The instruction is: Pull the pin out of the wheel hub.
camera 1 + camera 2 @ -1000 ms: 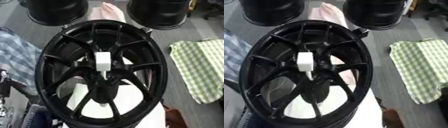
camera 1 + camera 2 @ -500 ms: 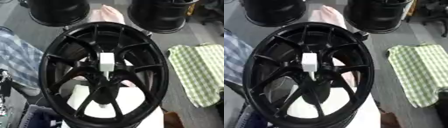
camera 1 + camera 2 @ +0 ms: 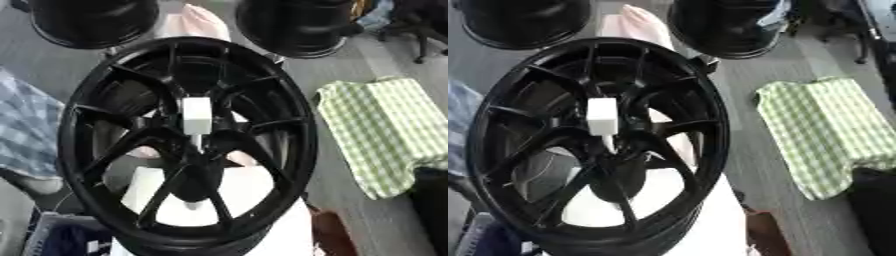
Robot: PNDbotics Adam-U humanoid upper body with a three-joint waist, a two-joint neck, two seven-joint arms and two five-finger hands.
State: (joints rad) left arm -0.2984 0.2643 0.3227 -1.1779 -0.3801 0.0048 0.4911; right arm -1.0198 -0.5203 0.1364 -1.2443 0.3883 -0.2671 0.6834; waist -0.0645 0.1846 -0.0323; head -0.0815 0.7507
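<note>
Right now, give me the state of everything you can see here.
Wheel hub: standing up, tilted, face toward the camera.
Pin: white, not yet pulled, sticking out of the hub's centre.
Green checked cloth: lying folded on the floor, right of the hub.
Hands: right one partly in view, at the top right.

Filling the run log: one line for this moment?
white block-headed pin | seated in black spoked wheel hub | right hand partly in view | pull not begun

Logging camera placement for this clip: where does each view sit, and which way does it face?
Left eye view: in the head, looking down at the black wheel hub with the white pin at its centre; part of the right hand shows at the top right.
Right eye view: beside it, same downward aim, the hub sitting further left; part of the right hand shows at the top right.
Both share the hub, the pin and the green checked cloth.
</note>
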